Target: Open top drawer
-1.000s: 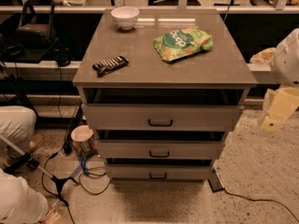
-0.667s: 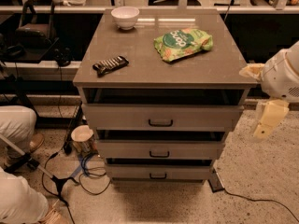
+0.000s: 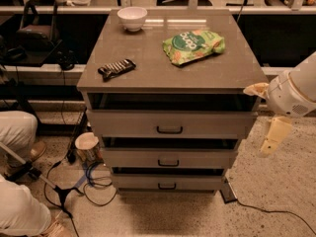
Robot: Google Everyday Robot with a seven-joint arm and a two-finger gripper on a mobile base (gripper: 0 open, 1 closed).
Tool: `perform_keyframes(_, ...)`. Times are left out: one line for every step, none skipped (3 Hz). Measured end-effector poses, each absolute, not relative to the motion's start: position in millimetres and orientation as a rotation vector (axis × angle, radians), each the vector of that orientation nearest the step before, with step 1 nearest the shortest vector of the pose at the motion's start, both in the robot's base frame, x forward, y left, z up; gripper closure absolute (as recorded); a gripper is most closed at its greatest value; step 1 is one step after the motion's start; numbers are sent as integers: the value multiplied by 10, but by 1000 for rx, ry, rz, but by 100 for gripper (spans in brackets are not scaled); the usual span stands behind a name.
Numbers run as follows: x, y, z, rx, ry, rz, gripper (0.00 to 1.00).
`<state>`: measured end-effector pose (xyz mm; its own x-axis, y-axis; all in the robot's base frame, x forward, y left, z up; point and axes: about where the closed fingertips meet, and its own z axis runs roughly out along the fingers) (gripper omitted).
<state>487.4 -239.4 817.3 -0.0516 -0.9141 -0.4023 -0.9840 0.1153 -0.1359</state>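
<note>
Inventory from my remote station, left to right:

1. Person's leg (image 3: 15,130) in light trousers, on the floor at 9 o'clock of the cabinet.
2. Paper cup (image 3: 88,146), on the floor just beside the cabinet's left lower corner, with loose cables (image 3: 94,177) at its 6 o'clock.
3. Black snack bar (image 3: 116,68), lying flat on the tabletop (image 3: 168,80) at its 9 o'clock side, near the front left edge.
4. White bowl (image 3: 132,18), upright, at 11 o'clock on the tabletop near the back edge.
5. Top drawer (image 3: 128,125), directly under the tabletop, a dark gap showing above its grey front. Its black loop handle (image 3: 169,130) is centred, with nothing touching it.
6. Middle drawer (image 3: 128,158) and bottom drawer (image 3: 133,182), stacked at 6 o'clock of the top drawer.
7. Green snack bag (image 3: 193,46), lying at 2 o'clock on the tabletop.
8. Gripper (image 3: 259,120), at 3 o'clock of the cabinet, just off the front right corner. I read its jaws as spread apart and holding nothing: one cream finger is near the tabletop's edge and the other hangs lower.
</note>
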Motion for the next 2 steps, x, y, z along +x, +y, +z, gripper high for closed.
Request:
perform_keyframes(4962,-2414,7912,-1847,2039,269,0)
perform_keyframes(5103,-2461,7563,-1834,2040,269,0)
